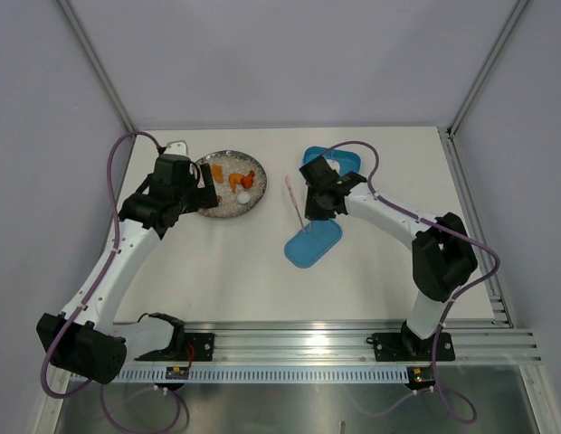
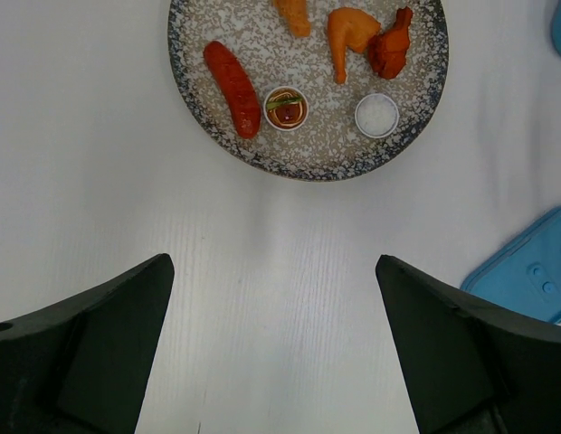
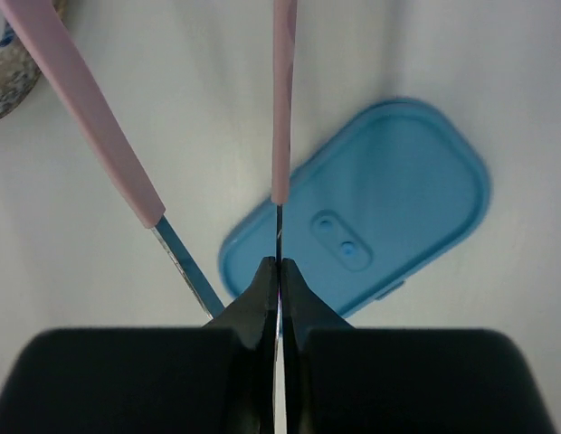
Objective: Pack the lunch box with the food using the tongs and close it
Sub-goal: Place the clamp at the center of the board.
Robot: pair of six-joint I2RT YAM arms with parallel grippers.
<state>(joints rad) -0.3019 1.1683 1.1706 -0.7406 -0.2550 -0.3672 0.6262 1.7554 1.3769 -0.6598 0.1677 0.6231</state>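
The pink-white tongs (image 1: 293, 202) are held up between the plate and the blue lunch box (image 1: 346, 160), which my right arm partly hides. Its flat blue lid (image 1: 313, 244) rests nearer the arms. My right gripper (image 3: 279, 265) is shut on the thin metal blade of one arm of the tongs (image 3: 282, 99); the other arm splays left. Below it lies the lid (image 3: 389, 190). The food (image 2: 232, 89), orange and red pieces with a white one (image 2: 376, 115), sits on the speckled plate (image 2: 194, 108). My left gripper (image 2: 273, 264) hovers open short of the plate, holding nothing.
A small cup of garnish (image 2: 286, 108) stands among the food. A corner of the lid (image 2: 527, 271) shows at the right of the left wrist view. Grey walls enclose the white table, with a metal rail (image 1: 353, 344) along the near edge.
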